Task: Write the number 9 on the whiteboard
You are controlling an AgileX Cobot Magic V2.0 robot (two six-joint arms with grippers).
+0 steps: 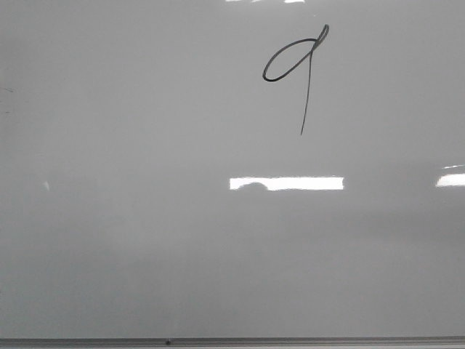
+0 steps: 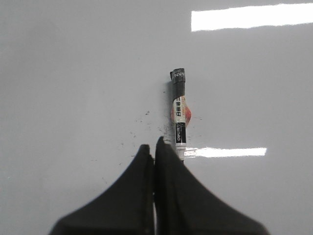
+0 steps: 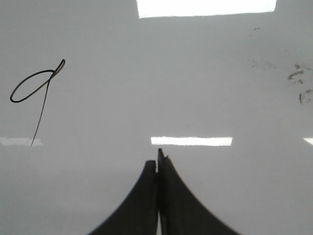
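Note:
The number 9 point(image 1: 306, 98) is drawn in thin black marker on the upper part of the whiteboard point(image 1: 145, 218), a slanted loop with a long tail. It also shows in the right wrist view as the number 9 point(image 3: 41, 113), well off to one side of my right gripper point(image 3: 157, 159), which is shut with nothing in it. My left gripper point(image 2: 152, 147) is shut too, jaws pressed together. A black-and-white marker point(image 2: 179, 112) lies on the whiteboard point(image 2: 73, 73) just past the fingertips, beside one finger and not between the jaws. Neither gripper shows in the front view.
A thin grey frame point(image 1: 232, 341) runs along the board's bottom edge. Dark ink specks point(image 2: 134, 132) and a reddish smudge point(image 2: 189, 113) lie around the marker. More smudges point(image 3: 296, 76) mark the board in the right wrist view. Bright light reflections point(image 1: 287, 183) cross the surface.

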